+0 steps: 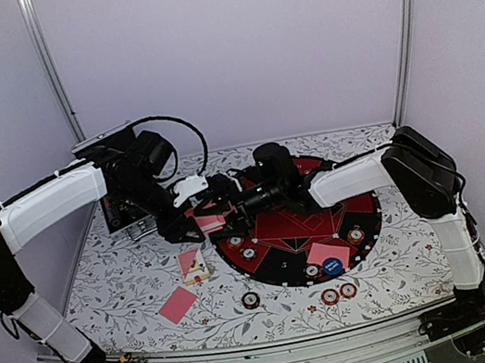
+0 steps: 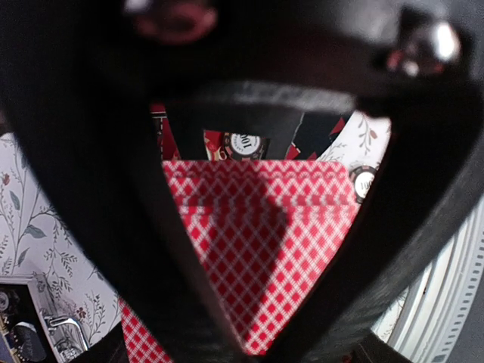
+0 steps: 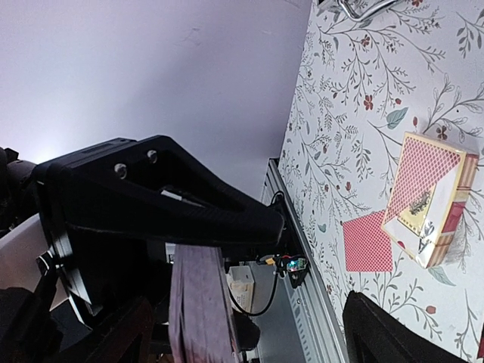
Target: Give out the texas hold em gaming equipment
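Round red-and-black mat (image 1: 279, 227) lay right of centre on the floral table (image 1: 111, 289). Left gripper (image 1: 192, 223) was clamped on a stack of pink-backed cards (image 2: 257, 249) over the mat's left edge. Right gripper (image 1: 235, 203) was beside the stack, jaws apart. One loose card (image 1: 179, 304) and three chips (image 1: 337, 293) lay off the mat.

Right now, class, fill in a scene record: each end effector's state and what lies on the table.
left end effector: shut on stack of pink-backed cards
right end effector: open, beside that stack
round mat: red and black, bears pink card, blue disc, several chips
off the mat: card box, single pink card, three loose chips
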You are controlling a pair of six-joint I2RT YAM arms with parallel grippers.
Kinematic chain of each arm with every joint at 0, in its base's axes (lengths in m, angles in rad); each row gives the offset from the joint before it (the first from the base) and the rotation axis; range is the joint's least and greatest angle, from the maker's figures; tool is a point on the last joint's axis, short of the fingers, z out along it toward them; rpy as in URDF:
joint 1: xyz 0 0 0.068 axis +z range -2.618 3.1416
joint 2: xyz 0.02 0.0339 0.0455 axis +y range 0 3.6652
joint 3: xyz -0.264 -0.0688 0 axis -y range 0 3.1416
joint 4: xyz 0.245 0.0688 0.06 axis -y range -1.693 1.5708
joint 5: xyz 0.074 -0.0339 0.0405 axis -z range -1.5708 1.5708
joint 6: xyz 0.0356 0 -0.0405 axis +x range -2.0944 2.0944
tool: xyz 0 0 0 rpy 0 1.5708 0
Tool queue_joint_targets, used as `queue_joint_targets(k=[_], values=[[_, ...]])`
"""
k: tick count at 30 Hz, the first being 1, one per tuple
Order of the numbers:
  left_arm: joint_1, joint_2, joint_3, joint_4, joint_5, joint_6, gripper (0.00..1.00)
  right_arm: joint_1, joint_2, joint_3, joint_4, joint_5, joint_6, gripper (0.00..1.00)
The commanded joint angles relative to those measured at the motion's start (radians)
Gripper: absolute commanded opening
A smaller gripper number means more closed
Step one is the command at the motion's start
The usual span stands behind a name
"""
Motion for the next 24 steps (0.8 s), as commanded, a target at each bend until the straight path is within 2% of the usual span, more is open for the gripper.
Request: queue_joint_targets(k=[1,9,17,24], values=[[-0.011,-0.018,-0.001,0.021,0.001,0.01,0.0,0.023,0.056,0.056,0.021,-0.018,0.025,0.89],[-0.011,-0.019,-0.001,0.021,0.008,0.015,0.0,0.026,0.097,0.079,0.028,-0.031,0.046,0.86],[-0.01,-0.026,-0.002,0.016,0.002,0.018,0.0,-0.014,0.061,0.0,0.069,-0.026,0.058,0.7],[-0.01,-0.023,-0.001,0.015,0.002,0.018,0.0,-0.026,0.029,-0.045,0.078,-0.033,0.057,0.63]])
